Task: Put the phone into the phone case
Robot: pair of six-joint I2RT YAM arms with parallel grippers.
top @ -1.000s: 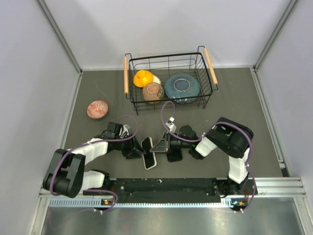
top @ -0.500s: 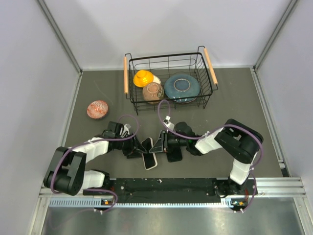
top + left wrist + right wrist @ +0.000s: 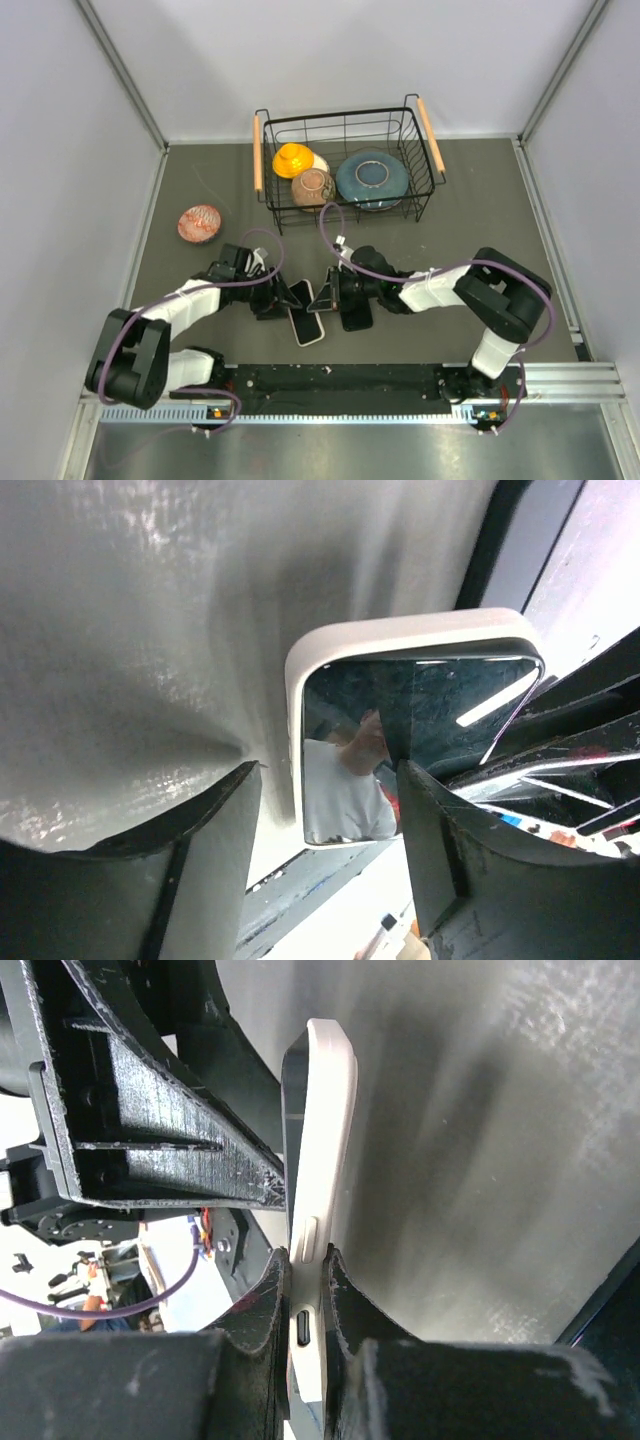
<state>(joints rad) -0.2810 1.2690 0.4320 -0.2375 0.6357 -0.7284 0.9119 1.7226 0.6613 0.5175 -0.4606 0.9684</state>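
The phone (image 3: 307, 325), a dark glass slab sitting in a white phone case (image 3: 312, 338), is near the table's front edge between both arms. In the right wrist view my right gripper (image 3: 305, 1256) is shut on the case (image 3: 330, 1130), seen edge-on with its port hole between the fingers; the dark phone (image 3: 292, 1120) lines its left side. In the left wrist view my left gripper (image 3: 330, 772) is open, its fingers either side of the phone screen (image 3: 420, 710) and white case rim (image 3: 400, 632). From above, the left gripper (image 3: 284, 298) and right gripper (image 3: 326, 297) meet at the phone's far end.
A black wire basket (image 3: 268, 170) at the back holds an orange bowl (image 3: 293, 158), a brown bowl (image 3: 313, 186) and a blue plate (image 3: 371, 178). A red patterned bowl (image 3: 200, 223) sits at the left. The metal rail (image 3: 340, 380) runs along the near edge.
My right arm has swung its elbow out to the right, its gripper staying close to the left gripper at the phone. The left gripper has edged slightly right. The phone has hardly moved.
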